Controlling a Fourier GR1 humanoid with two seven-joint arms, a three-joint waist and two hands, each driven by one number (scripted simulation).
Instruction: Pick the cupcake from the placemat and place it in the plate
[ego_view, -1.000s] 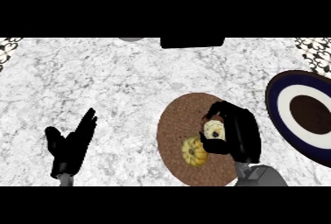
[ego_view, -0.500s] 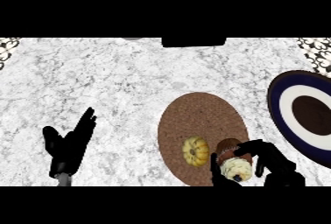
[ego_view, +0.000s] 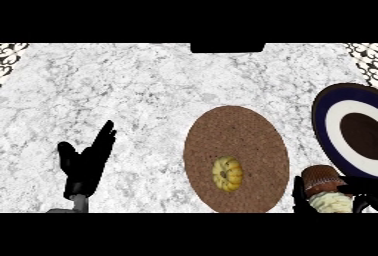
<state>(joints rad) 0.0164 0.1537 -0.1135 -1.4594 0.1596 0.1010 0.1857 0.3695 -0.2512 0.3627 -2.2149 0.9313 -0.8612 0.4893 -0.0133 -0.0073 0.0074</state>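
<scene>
White and grey marble covers the desk (ego_view: 184, 90) all the way across.

Down at the near edge on the right, the right hand (ego_view: 301, 192) has its black fingers curled round the cupcake (ego_view: 325, 190). The cupcake is tipped over, with its brown ridged wrapper pointing up and away and its pale cream frosting toward the bottom edge. It is off the placemat, in the gap between the placemat and the plate, near the plate's lower rim. If it touches the desk, I cannot tell.

Near the left edge, the left hand (ego_view: 85, 160) rests open with its fingers straight and pointing up. It holds nothing.

A little farther in lies the brown oval placemat (ego_view: 236, 130), flat on the desk. A small yellow pumpkin sits on its near part.

To the right, just up from the cupcake, is the plate (ego_view: 328, 125). It has a dark blue rim, a white ring and a dark brown middle. The right edge of the view cuts it off.
</scene>
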